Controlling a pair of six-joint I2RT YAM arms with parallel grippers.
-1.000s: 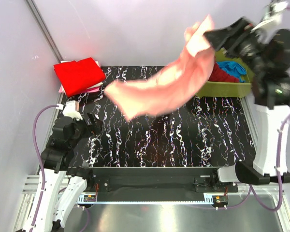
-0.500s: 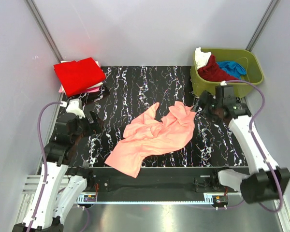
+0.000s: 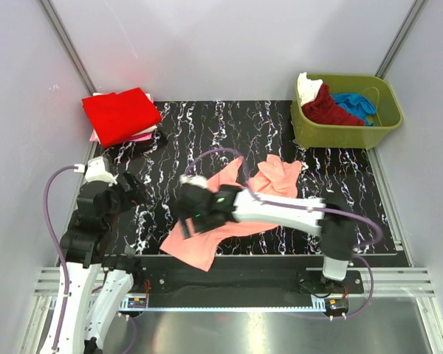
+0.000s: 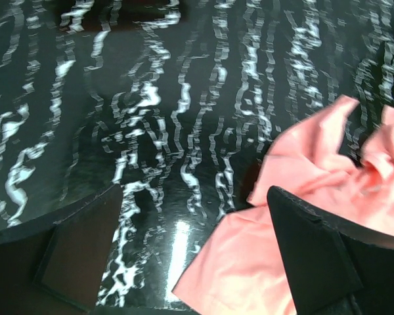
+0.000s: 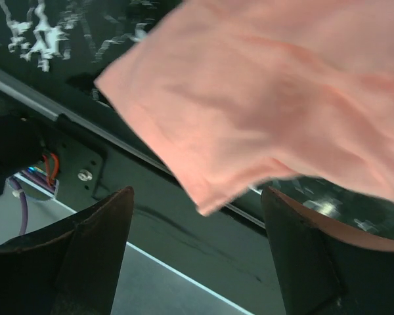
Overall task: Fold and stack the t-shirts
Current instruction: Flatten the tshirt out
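Early to mid task, I'd say. One bright red shirt lies folded at the upper left of the top view on a pale pink one, so a stack has been started. The green tub at upper right holds a dark red shirt, a blue one and a white one, all bunched up and unfolded. The salmon-pink shirt is the one in hand: it lies crumpled in the lower middle of the black marbled table, not flattened, no fold made. Left to do, by my reading: spread it, fold it, put it on the stack, then work through the tub. The right gripper is reached across to the shirt's left part; the top view shows its jaws open, and the right wrist view shows the fingers spread wide with nothing pinched, the shirt's corner below them reaching to or past the near table edge above the frame. The left gripper sits at lower left, apart from the cloth; the left wrist view shows its jaws wide and empty, bare table beneath and the shirt off to the right of that frame. Only the top view shows the stack and the tub; neither wrist view does.
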